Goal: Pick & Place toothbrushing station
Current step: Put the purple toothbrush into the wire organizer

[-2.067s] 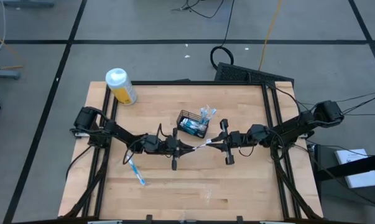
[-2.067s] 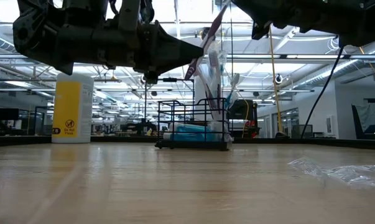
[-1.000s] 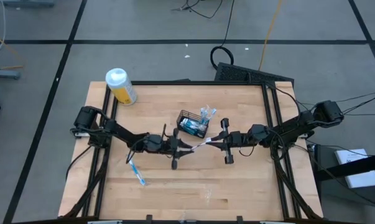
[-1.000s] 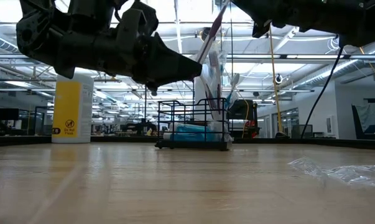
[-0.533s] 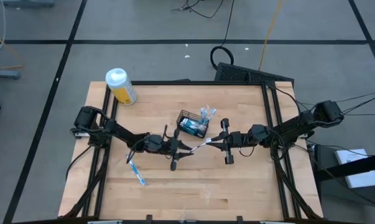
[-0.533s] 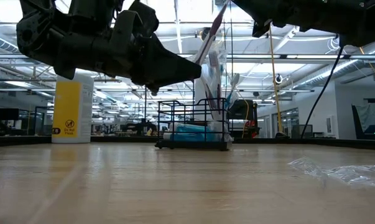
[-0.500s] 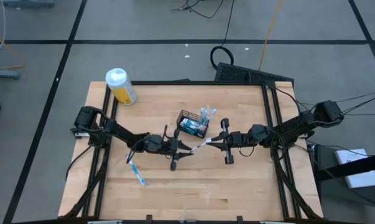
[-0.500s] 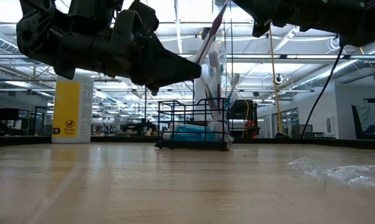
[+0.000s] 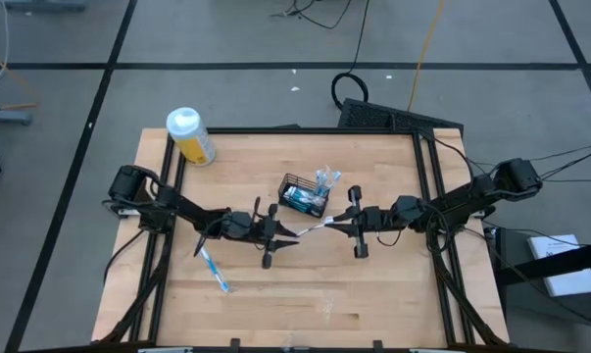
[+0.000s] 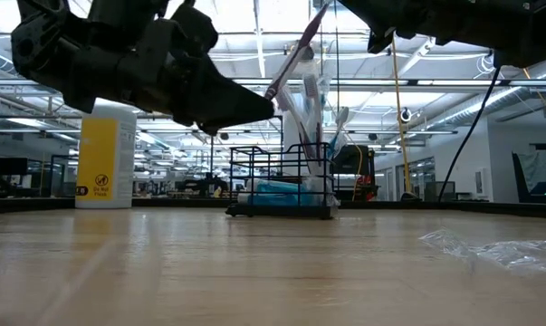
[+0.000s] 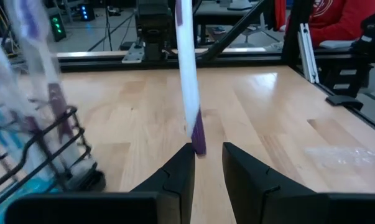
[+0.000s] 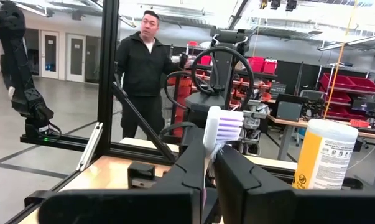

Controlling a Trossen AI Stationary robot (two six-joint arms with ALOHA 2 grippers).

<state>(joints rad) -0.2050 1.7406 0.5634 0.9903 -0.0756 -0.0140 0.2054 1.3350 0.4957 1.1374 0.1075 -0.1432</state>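
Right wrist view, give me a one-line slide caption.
Right pincer shut on a white-and-purple toothbrush, bristles up, with a person beyond.

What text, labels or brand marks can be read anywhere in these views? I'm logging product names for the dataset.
Yellow bottle: a round dark emblem with small lettering under it, too small to read.
Same bottle in the right wrist view: a small orange mark low on the label, blurred.
Toothbrushes, teal tube and basket: no legible print.
Nothing else readable.

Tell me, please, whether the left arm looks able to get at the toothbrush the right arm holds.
Probably yes: the left end effector is open, the purple tip of the toothbrush at its fingertips, nothing between. The right end effector grips its head.
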